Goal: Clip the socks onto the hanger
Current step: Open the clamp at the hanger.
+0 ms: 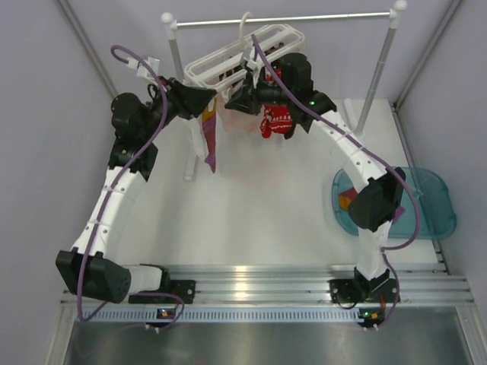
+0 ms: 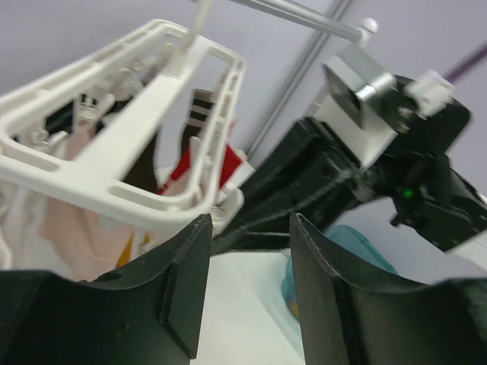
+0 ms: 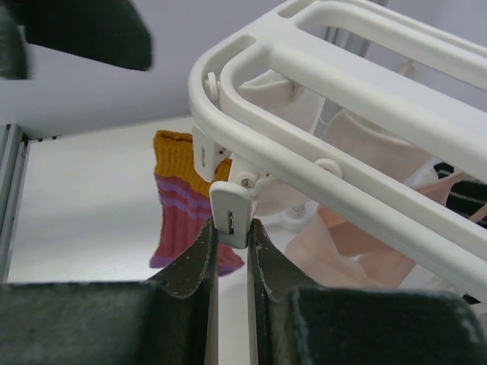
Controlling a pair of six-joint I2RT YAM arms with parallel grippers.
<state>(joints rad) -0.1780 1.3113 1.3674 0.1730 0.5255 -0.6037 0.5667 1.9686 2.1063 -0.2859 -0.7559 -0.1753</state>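
Top external: white table [image 1: 266,213]; silver rail [image 1: 281,20] across far edge. White slatted hanger [image 1: 228,61] tilted, hook at rail. Teal tray [image 1: 434,198] at right table edge. Orange-and-purple sock [image 1: 209,129] dangling under hanger's left end; red sock [image 1: 275,122] under its right, white markings too small to read. Left gripper [image 2: 251,224] beside hanger, jaws apart, nothing between. Right gripper [image 3: 232,228] pinched on white clip [image 3: 228,209] at hanger corner.

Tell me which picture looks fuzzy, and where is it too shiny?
Left wrist view: the hanger looks smeary and soft. Right wrist view: the clip is crisp up close. Top external view: the metal base strip near the arms glares white.
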